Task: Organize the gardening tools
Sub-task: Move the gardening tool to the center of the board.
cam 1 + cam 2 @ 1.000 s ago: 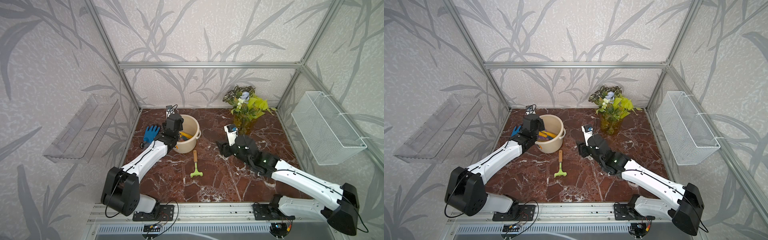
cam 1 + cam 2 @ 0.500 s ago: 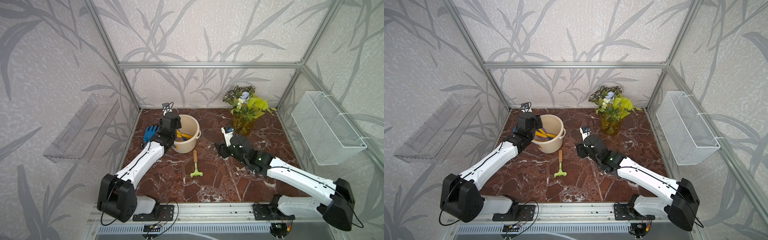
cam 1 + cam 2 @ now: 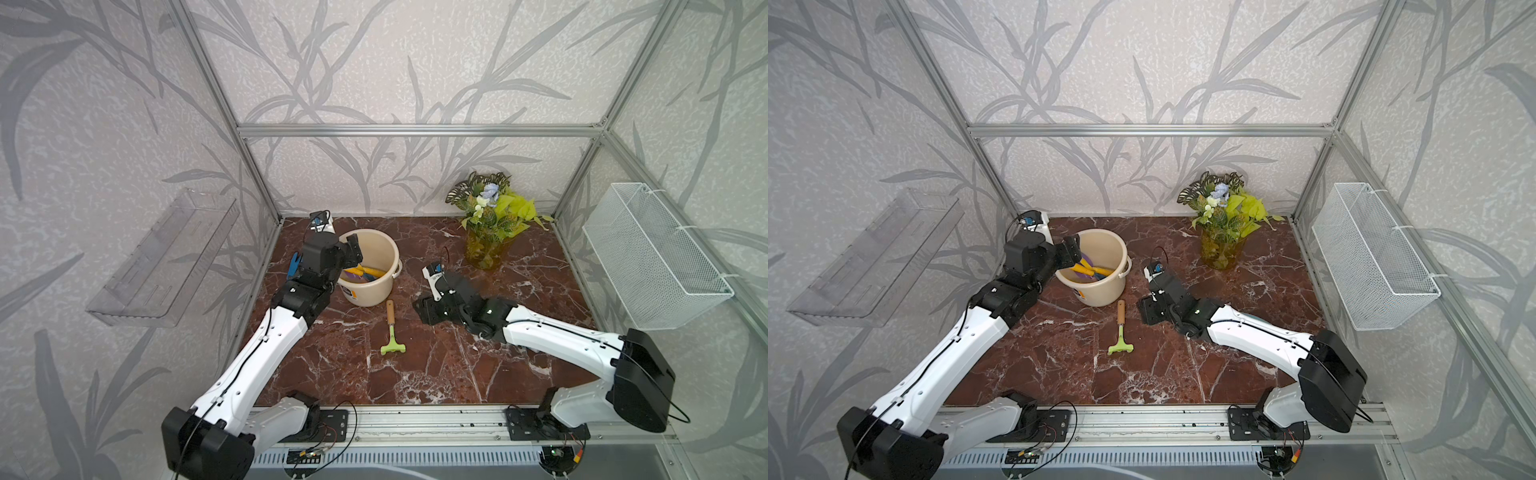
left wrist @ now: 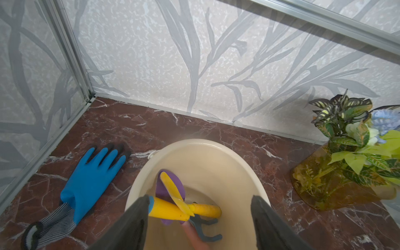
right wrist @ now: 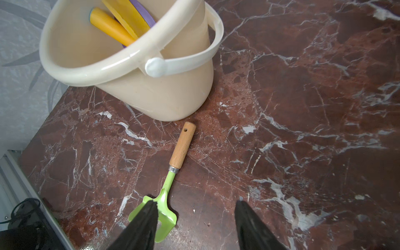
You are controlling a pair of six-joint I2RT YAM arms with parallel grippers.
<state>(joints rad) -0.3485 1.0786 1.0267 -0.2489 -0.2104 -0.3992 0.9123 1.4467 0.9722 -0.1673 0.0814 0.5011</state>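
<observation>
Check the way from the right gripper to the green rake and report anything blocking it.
Nothing visible blocks it. The right gripper, open, hangs by the head of the green rake, which lies alone on bare marble. The bucket stands past its handle end.

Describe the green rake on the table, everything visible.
The rake has a light-green, metal-looking pronged head, a silvery ferrule and a tan wooden handle with a hole near its end. It lies flat on the marble table, handle end pointing at the cream bucket across a gap; nothing grips it.
</observation>
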